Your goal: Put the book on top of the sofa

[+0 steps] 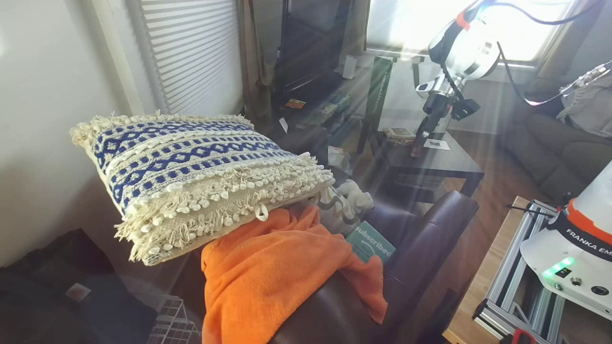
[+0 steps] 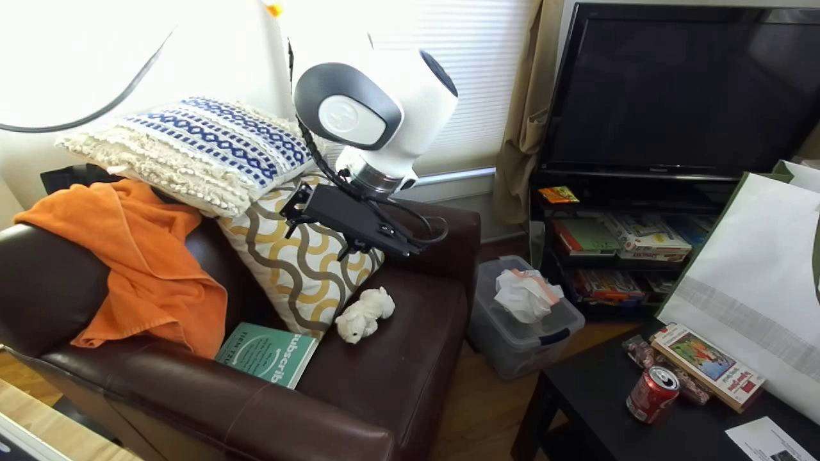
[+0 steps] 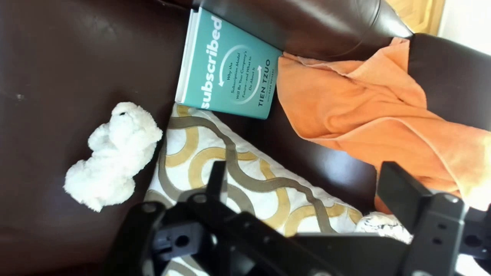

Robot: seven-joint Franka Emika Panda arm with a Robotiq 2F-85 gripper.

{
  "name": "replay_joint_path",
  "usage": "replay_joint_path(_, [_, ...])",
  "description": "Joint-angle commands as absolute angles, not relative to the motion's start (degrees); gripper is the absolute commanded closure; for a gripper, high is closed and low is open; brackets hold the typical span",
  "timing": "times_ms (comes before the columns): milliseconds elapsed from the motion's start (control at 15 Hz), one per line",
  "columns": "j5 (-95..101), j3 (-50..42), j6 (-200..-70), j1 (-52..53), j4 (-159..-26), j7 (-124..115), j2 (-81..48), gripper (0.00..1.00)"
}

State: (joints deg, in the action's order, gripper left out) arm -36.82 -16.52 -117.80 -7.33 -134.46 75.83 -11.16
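The gripper, fingers spread, is hanging above the wavy-patterned pillow, the book resting on the sofa, its title edge facing bare leather.

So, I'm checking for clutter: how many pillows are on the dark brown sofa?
2. The blue-and-white fringed pillow is up high, next to the orange blanket; the wavy-patterned pillow is lower, one corner by the book. Others may be hidden.
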Motion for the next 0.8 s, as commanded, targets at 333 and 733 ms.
replay_joint_path(333, [-36.2,-6.9,-114.5,-15.2,-117.7,72.9,-36.6,0.00])
replay_joint_path(733, [-35.3,-4.6,-116.4,-17.9,-114.7,70.7,-41.5,0.00])
